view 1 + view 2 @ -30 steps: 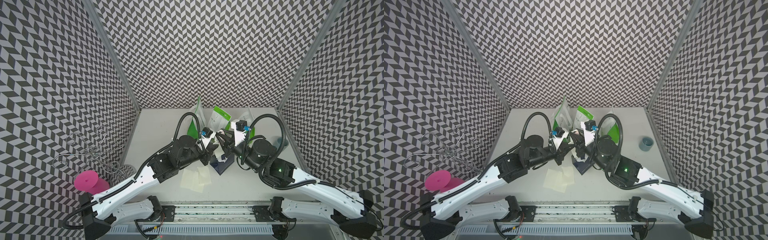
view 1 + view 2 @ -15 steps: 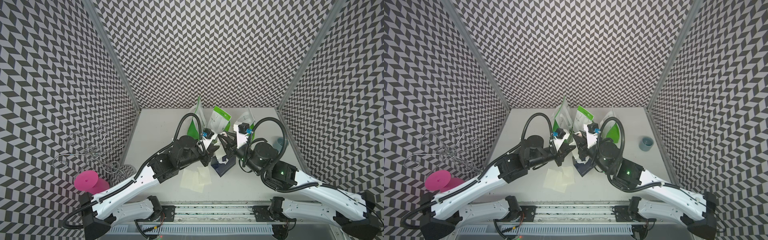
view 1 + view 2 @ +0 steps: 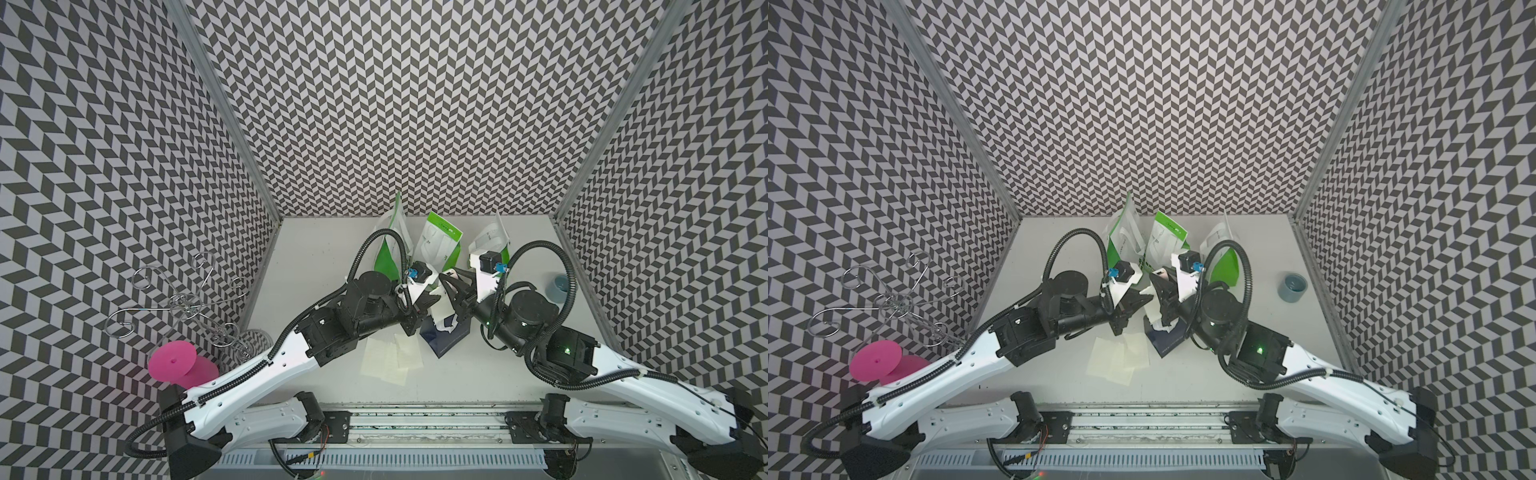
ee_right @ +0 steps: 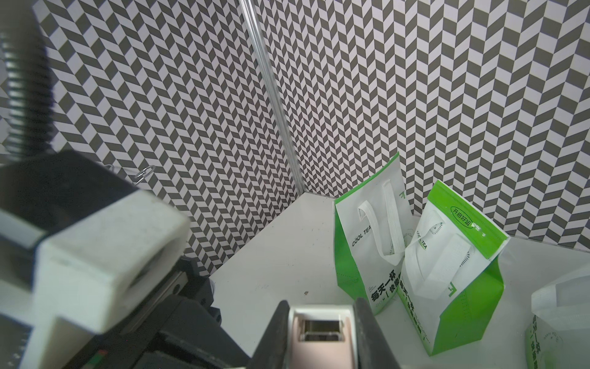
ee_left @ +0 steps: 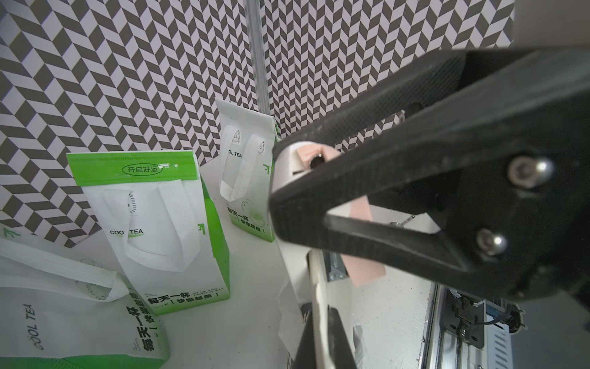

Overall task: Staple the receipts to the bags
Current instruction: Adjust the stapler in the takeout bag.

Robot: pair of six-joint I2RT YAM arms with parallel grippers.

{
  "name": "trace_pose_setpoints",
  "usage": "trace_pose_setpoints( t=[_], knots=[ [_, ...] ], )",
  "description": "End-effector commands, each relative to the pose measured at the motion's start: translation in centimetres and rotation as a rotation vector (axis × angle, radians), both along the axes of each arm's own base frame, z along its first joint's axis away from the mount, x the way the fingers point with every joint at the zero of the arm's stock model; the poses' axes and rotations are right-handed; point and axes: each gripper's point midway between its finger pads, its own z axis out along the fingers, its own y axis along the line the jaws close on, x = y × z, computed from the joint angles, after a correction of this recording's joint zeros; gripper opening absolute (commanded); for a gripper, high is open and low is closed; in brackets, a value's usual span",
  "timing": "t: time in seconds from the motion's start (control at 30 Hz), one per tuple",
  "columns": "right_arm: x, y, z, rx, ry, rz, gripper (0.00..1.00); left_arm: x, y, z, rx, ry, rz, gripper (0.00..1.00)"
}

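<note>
Starting at your left, the left hand (image 3: 426, 300) is closed tight on a thin cream-white paper receipt slip (image 5: 317, 287), pinching it near one edge. It seems to hold that slip up against the top of the navy-and-white paper carrier bag (image 3: 446, 340), so both layers offer one edge for stapling. Whether the bag's rim is also in the pinch, you cannot tell. Nearer the front, three loose cream receipts (image 3: 390, 359) lie overlapping flat on the grey tabletop (image 3: 316, 291), close by for the other bags. The navy bag sits between the two hands. Your right hand (image 3: 453, 291) clamps the small pinkish-white stapler (image 4: 321, 332) across its body, its mouth turned toward the pinched slip, likely so that a squeeze fires it. Behind, three green-and-white paper bags (image 3: 438, 245) stand upright with no slip visibly attached. Far right sits a grey-blue cup (image 3: 559, 284), well apart.
</note>
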Motion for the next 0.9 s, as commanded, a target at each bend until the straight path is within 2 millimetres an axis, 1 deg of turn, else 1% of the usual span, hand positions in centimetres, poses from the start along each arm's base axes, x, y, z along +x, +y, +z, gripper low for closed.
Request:
trace_pose_setpoints(
  t=[0.0,0.07,0.17,0.23,0.33,0.43,0.47,0.5,0.53,0.67,0.73,0.83,0.87],
  knots=[
    [-0.3,-0.2,-2.0,-0.058,0.044,0.002,0.33,-0.3,0.2,4.3,-0.086,-0.11,-0.023,0.0],
    [-0.6,-0.5,-1.1,-0.042,0.034,0.014,0.45,-0.2,0.3,4.1,-0.07,-0.112,-0.022,0.0],
    [-1.0,-1.1,0.1,-0.034,0.018,0.019,0.6,0.0,0.5,3.6,-0.056,-0.104,-0.033,0.0],
    [-1.5,-1.6,1.1,-0.017,0.005,0.03,0.67,0.1,0.7,3.5,-0.051,-0.103,-0.047,0.0],
    [-2.6,-2.8,3.1,0.03,-0.026,0.057,0.79,0.1,1.1,3.2,-0.042,-0.1,-0.077,0.0],
    [-3.5,-3.9,4.2,0.032,-0.045,0.079,0.86,-0.4,1.5,2.9,-0.032,-0.098,-0.143,0.0],
    [-4.0,-4.1,4.5,0.032,-0.059,0.101,0.91,-0.7,1.5,2.8,-0.032,-0.1,-0.171,0.0],
    [-4.6,-4.3,4.8,0.034,-0.073,0.126,0.92,-1.2,1.5,2.8,-0.031,-0.099,-0.205,0.0],
    [-5.1,-4.4,5.0,0.033,-0.085,0.151,0.98,-1.9,1.4,2.7,-0.027,-0.102,-0.249,0.0],
    [-6.7,-4.6,5.8,0.027,-0.112,0.234,1.0,-3.9,1.6,3.0,-0.022,-0.116,-0.353,0.0],
    [-7.5,-4.5,6.1,0.014,-0.12,0.276,1.0,-4.6,1.8,3.2,-0.022,-0.12,-0.382,0.0],
    [-9.0,-3.9,6.4,0.0,-0.124,0.369,1.0,-5.4,2.0,3.2,-0.032,-0.112,-0.433,0.0],
    [-9.2,-3.7,6.1,-0.011,-0.115,0.391,1.0,-5.5,2.0,3.1,-0.032,-0.107,-0.447,0.0]
  ],
)
